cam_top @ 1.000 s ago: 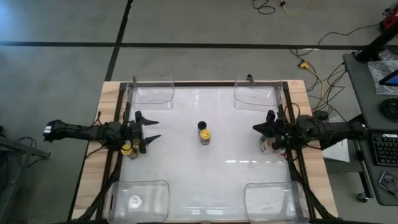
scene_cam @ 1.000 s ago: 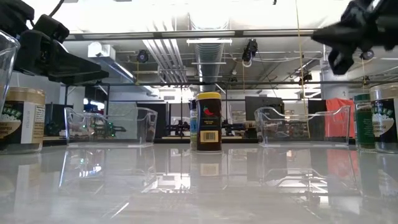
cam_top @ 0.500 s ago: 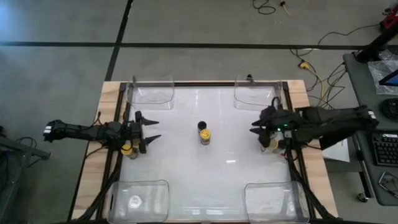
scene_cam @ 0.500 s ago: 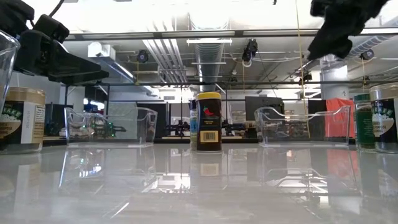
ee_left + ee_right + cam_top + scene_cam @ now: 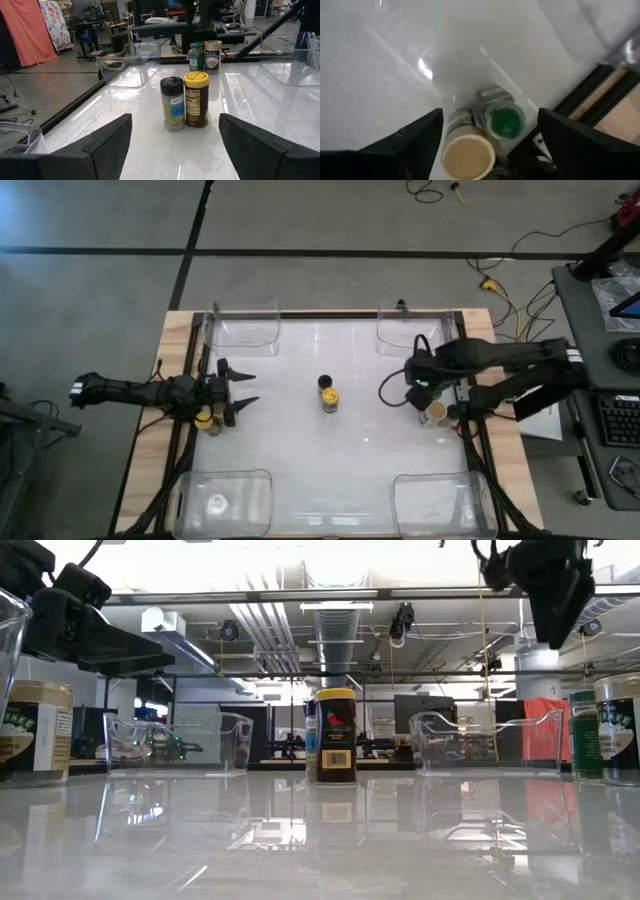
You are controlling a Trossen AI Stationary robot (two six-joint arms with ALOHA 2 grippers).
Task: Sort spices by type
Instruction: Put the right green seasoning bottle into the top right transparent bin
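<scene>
The spices show as small jars. A black-lidded jar [image 5: 326, 382] and a yellow-lidded jar [image 5: 330, 397] stand upright together mid-table. A tan-lidded jar [image 5: 468, 155] and a green-lidded jar [image 5: 505, 121] stand side by side near the right edge. My right gripper [image 5: 490, 116] hangs open above them, pointing down and touching neither. At the left edge my left gripper [image 5: 238, 390] stays open and level, and its wrist view looks past the fingers at the middle pair [image 5: 184, 102]. Another yellow-lidded jar [image 5: 205, 420] stands under that arm.
Clear plastic tubs sit at the table's corners: far left [image 5: 243, 325], far right [image 5: 412, 330], near left [image 5: 225, 502], near right [image 5: 443, 502]. Black frame rails [image 5: 470, 450] run along both side edges. Open white tabletop lies around the middle pair.
My right gripper has shifted a little. It has tipped from lying level, pointing toward the left edge, to pointing down over the tan and green jars. No jar has moved.
</scene>
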